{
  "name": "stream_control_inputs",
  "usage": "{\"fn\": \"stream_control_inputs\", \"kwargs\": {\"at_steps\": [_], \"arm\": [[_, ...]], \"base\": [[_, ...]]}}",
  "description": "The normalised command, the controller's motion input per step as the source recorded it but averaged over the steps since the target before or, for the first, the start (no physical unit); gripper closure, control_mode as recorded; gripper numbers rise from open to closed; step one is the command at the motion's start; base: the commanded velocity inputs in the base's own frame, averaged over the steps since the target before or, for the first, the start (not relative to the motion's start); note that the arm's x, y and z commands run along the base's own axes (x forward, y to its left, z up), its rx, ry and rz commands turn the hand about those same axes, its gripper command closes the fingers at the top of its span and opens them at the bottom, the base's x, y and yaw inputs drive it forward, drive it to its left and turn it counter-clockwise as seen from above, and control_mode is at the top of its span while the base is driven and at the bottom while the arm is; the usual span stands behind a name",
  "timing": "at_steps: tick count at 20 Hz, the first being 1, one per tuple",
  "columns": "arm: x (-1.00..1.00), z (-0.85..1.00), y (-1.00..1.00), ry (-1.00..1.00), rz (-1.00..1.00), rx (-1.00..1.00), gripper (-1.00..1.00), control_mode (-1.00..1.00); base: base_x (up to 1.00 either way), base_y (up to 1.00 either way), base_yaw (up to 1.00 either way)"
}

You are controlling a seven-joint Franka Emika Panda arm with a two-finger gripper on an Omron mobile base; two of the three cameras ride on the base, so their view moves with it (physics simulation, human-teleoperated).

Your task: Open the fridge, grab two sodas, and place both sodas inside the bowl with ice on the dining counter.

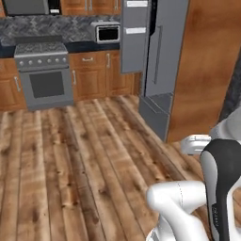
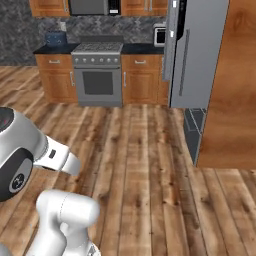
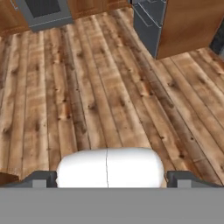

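Right now the fridge (image 1: 157, 56) stands at the far side of the room, tall and grey, boxed in on its right by a brown wooden panel (image 1: 204, 66). One of its upper doors (image 1: 135, 35) hangs swung out toward the kitchen, with white bins on its inner face; the other door, with a long bar handle, looks shut, and a lower drawer (image 1: 155, 113) sits beneath. From the right base view the fridge (image 2: 192, 55) shows the same open door edge-on.

To the left of the fridge runs a row of brown wooden cabinets (image 1: 101, 73) under a dark counter, with a grey stove (image 1: 43, 75) set into it and a small silver appliance (image 1: 107, 33) on the counter just beside the open door. A mottled grey backsplash (image 1: 47, 28) runs behind them.

Between the robot and the fridge lies bare wooden plank floor (image 1: 80, 155), with nothing lying on it.

In the hand view the gripper (image 3: 112, 180) points down over the planks, its two dark fingertips (image 3: 41, 179) spread wide apart at the bottom edge and nothing between them. The fridge's lower corner (image 3: 151, 24) and the stove (image 3: 43, 11) sit at the top of that view, well apart from the hand.
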Motion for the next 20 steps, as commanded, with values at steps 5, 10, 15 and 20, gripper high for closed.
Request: {"fn": "stream_control_inputs", "kwargs": {"at_steps": [5, 10, 15, 20], "arm": [[0.0, 0.0, 0.0, 0.0, 0.0, 0.0, -1.0, 1.0], [0.0, 0.0, 0.0, 0.0, 0.0, 0.0, -1.0, 1.0], [0.0, 0.0, 0.0, 0.0, 0.0, 0.0, -1.0, 1.0], [0.0, 0.0, 0.0, 0.0, 0.0, 0.0, -1.0, 1.0]], "base": [[1.0, 0.37, -0.08], [1.0, 0.34, -0.11], [0.95, 0.44, -0.16], [0.76, 0.61, -0.25]]}}
